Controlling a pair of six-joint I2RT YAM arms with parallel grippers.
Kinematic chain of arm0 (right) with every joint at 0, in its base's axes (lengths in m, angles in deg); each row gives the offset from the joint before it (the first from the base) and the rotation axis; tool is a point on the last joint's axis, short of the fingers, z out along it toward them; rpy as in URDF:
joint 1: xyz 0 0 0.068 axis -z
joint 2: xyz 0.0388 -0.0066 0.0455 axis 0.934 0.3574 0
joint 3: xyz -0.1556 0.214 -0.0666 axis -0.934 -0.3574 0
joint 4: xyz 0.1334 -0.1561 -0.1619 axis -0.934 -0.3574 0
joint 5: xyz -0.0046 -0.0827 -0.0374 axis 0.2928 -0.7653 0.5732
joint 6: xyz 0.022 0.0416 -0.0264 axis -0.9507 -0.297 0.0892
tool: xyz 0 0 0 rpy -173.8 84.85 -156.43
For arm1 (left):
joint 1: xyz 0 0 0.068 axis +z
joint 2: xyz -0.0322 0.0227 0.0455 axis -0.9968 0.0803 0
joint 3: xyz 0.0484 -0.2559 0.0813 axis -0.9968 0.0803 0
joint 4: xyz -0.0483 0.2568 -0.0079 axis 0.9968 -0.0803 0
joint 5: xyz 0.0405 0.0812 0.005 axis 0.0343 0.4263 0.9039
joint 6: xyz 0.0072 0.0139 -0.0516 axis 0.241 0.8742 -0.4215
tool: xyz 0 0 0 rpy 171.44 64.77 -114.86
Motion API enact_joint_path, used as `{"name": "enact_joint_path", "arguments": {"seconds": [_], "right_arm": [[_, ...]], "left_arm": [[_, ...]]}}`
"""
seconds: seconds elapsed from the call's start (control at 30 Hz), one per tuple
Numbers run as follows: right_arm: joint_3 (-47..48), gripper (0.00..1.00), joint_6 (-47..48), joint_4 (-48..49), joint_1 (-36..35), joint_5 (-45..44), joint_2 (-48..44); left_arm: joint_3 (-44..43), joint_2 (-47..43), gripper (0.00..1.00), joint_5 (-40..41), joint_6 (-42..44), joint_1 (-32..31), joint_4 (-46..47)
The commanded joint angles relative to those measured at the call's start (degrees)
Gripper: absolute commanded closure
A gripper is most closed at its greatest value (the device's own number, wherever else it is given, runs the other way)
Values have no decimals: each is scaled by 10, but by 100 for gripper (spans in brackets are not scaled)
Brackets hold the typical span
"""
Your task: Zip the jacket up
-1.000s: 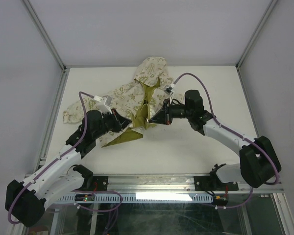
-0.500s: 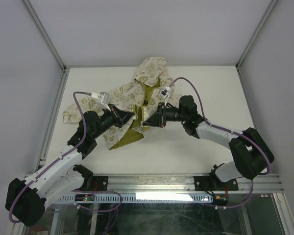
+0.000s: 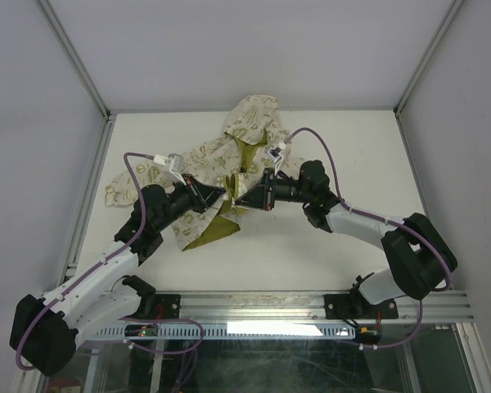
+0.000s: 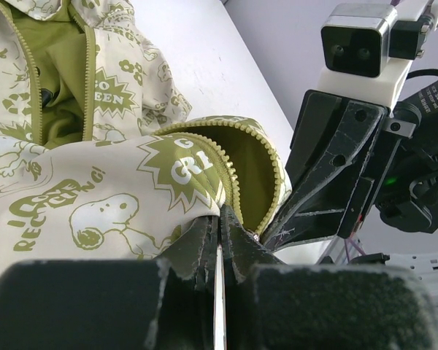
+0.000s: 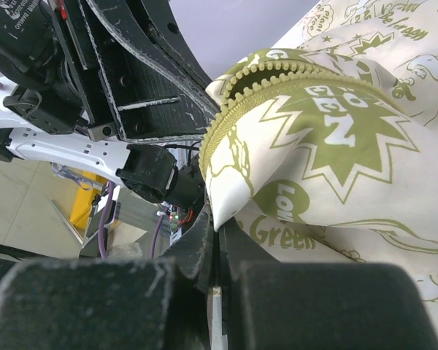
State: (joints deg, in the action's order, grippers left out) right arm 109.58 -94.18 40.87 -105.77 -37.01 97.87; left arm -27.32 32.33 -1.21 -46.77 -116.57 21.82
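Left pincer (image 3: pixel 222 193) clamped on jacket (image 3: pixel 215 160), right pincer (image 3: pixel 240 199) likewise, tips close

jacket (image 3: pixel 229 155): lying on the table (image 3: pixel 352 164), far middle
left gripper (image 3: pixel 222 193): sitting at its near edge
right gripper (image 3: pixel 240 201): facing it, just right

The jacket (image 3: pixel 221 160) lies rumpled on the white tabletop (image 3: pixel 352 155). Its hood points toward the far edge and one sleeve trails out to the left. The front is open, so the olive lining shows (a flap of it also spreads toward the near edge). The left arm (image 3: pixel 106 262) and the right arm (image 3: pixel 368 221) reach in from the near corners and meet over the open front. The left hand (image 3: pixel 217 193) and the right hand (image 3: pixel 241 199) face each other tip to tip, just beside one another. Each has its fingers drawn together on a lifted edge of the fabric. A purple cable (image 3: pixel 305 130) loops above the right wrist.
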Motion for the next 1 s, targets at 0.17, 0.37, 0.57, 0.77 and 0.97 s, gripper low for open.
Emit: {"name": "enact_joint_path", "arguments": {"seconds": [0.17,0.37,0.57,0.77,0.97], "right_arm": [[-1,100,-5,45,-11,-13,3],[-4,100,-1,43,-11,-23,-1],[-3,100,1,44,-12,-25,-4],[-4,100,-3,55,-11,-24,-8],[-9,100,-8,69,-11,-25,-12]], "left_arm": [[-4,-2,100,-2,-9,-4,42],[-3,-5,100,-4,-13,-4,42],[-2,-5,100,-6,-16,-4,39],[1,-5,100,-3,-17,-4,30],[-3,-1,100,8,-20,-5,18]]}}
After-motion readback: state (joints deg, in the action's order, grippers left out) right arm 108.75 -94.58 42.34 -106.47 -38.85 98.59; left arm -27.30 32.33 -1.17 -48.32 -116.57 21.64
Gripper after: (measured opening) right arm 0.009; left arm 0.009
